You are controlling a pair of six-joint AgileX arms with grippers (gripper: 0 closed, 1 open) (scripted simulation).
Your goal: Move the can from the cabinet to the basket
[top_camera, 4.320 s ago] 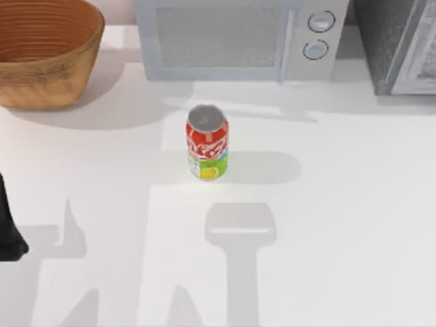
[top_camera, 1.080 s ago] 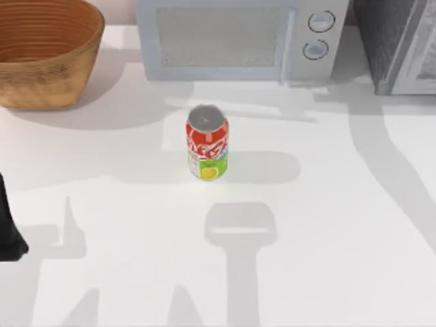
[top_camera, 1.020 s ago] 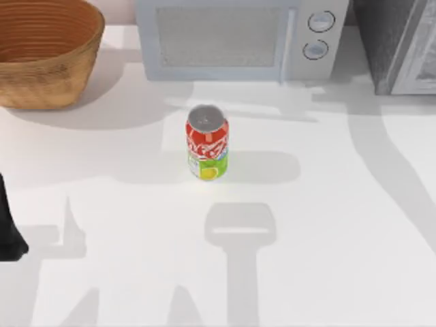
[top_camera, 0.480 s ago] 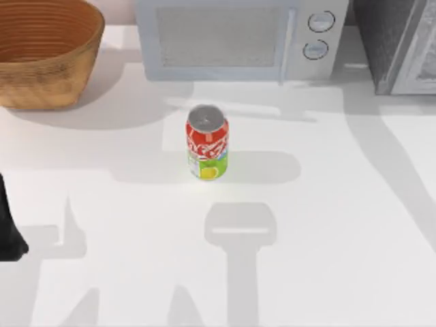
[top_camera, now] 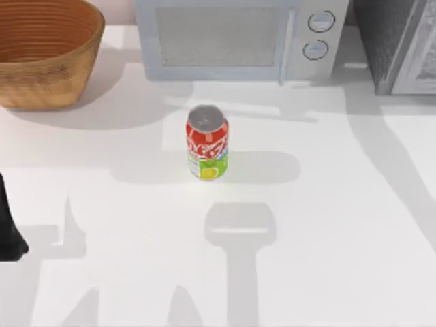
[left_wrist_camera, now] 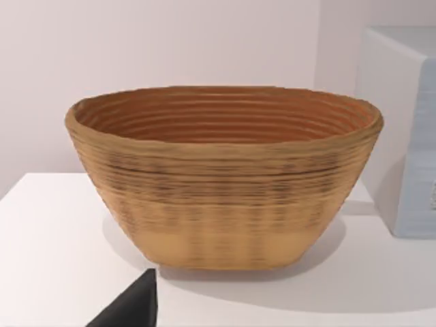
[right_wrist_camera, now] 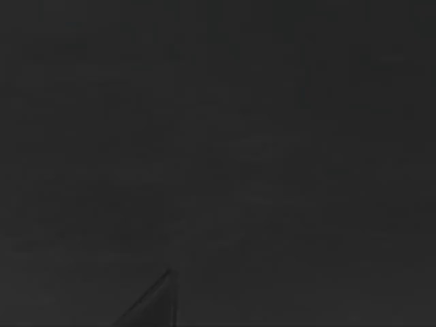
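can [top_camera: 206, 151] upright mid-tabletop [top_camera: 327, 225], out of cabinet [top_camera: 398, 44], well apart from basket [top_camera: 48, 82] | looks light, rigid, slick, dents if squeezed: grip mid-body across the sides | left arm [top_camera: 8, 228] at left edge; jaws: cannot tell | right wrist view dark

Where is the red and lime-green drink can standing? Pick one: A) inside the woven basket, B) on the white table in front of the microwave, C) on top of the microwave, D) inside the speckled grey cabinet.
B: the red and lime-green drink can stands upright on the white table, in front of the light grey microwave.
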